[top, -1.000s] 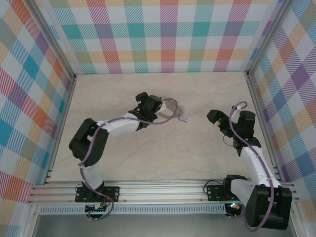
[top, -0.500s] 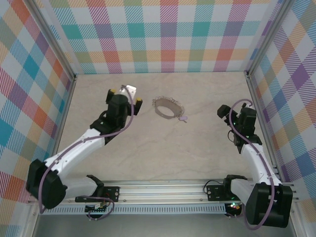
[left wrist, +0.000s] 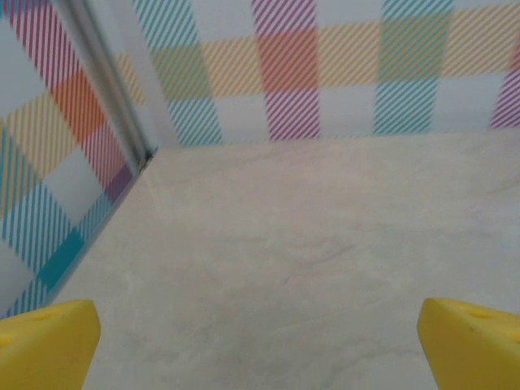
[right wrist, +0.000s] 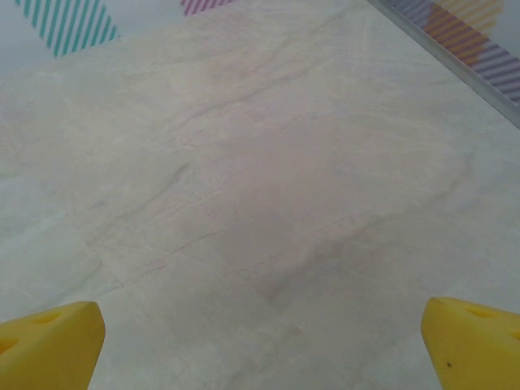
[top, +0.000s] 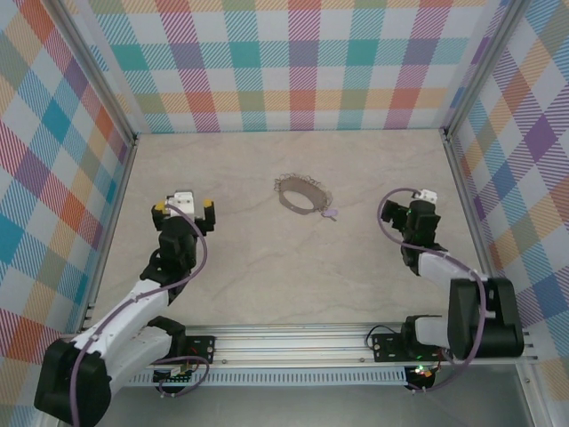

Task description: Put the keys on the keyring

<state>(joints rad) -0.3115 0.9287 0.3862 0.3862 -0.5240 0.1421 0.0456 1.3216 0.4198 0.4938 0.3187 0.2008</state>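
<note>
Keyring (top: 300, 194) lies on the table (top: 267, 267), lilac key (top: 331, 213) touching its near-right edge (threaded or not, I cannot tell), while left gripper (top: 184, 205) and right gripper (top: 413, 206) gape empty well apart from both, so approach low and pinch the key's head.

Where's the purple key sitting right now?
In the top view the key lies flat on the table, a little right of centre, right at the near-right edge of the keyring.
</note>
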